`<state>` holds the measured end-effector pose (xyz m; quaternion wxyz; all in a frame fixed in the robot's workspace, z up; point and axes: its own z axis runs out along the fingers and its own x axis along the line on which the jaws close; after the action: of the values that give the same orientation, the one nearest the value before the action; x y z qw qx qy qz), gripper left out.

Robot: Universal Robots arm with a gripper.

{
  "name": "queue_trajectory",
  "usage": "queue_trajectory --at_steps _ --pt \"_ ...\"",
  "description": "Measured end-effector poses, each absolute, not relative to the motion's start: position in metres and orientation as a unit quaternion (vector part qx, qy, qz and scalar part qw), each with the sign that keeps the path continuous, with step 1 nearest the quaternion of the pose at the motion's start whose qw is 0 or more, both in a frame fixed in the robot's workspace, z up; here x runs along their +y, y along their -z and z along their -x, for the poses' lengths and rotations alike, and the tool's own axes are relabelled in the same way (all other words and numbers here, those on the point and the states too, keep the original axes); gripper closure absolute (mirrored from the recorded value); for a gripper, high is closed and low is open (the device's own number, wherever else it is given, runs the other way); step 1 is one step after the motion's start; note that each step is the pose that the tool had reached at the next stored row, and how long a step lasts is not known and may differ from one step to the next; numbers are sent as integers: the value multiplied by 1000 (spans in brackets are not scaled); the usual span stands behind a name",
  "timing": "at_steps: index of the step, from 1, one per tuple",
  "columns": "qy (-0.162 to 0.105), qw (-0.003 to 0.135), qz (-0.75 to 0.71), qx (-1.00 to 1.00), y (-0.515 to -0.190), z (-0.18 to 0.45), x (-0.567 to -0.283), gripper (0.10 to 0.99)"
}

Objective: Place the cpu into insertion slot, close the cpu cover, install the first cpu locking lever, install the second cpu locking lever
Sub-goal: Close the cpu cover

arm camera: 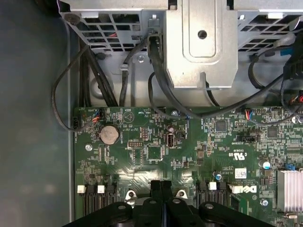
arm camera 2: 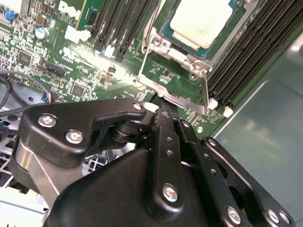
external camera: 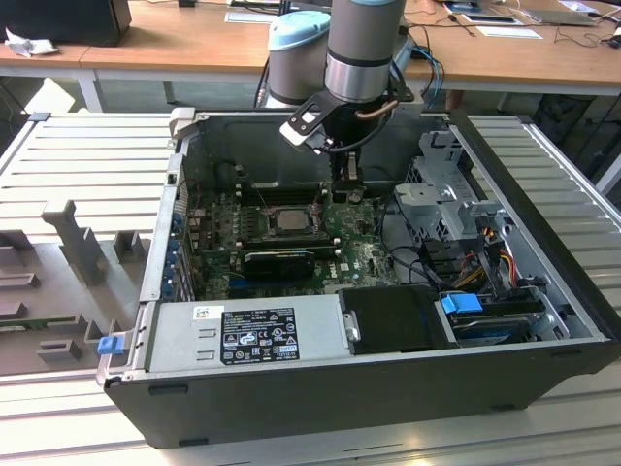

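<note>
Ridged metal table (external camera: 87, 155), desks behind. An open case (external camera: 388, 388) lies on its side on the table, board (arm camera: 156, 151) facing up.

Landmark: slot (external camera: 289, 236), mid-board.

- Cpu (external camera: 289, 219): seated in the slot, flat, pale top up. Same in the second wrist view (arm camera 2: 201, 21).
- Cover (arm camera 2: 176, 49): metal frame, appears to stand up on the gripper side rather than lying down around the cpu. Judged from the second wrist view and not certain.
- Levers: cannot tell whether either is latched.
- Gripper (external camera: 347, 178): inside the case, pointing down, to the exterior view's right of the slot and a little toward the far case wall. In both wrist views the fingers are pressed together with nothing between them (arm camera: 161, 185).
- Fingertips (arm camera 2: 160, 105): low, just beside the slot's outer metal edge, on the side away from the cpu. Contact with that edge cannot be confirmed.

Key relation: the slot lies from the gripper toward the exterior view's left and slightly nearer that camera. The closed fingers line up roughly with the middle of the slot's near edge, not with a corner.

Judgement: cpu placement is done. Work is now at the slot's edge on the gripper side, at the cover stage.
</note>
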<state>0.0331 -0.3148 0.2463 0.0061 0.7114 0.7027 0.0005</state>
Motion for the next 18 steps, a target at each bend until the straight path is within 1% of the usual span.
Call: queue_trajectory --at_steps 13,18 --pt "-1 6 -711 703 -246 -3 -315 980" --pt "-1 6 -711 703 -237 0 -315 980"
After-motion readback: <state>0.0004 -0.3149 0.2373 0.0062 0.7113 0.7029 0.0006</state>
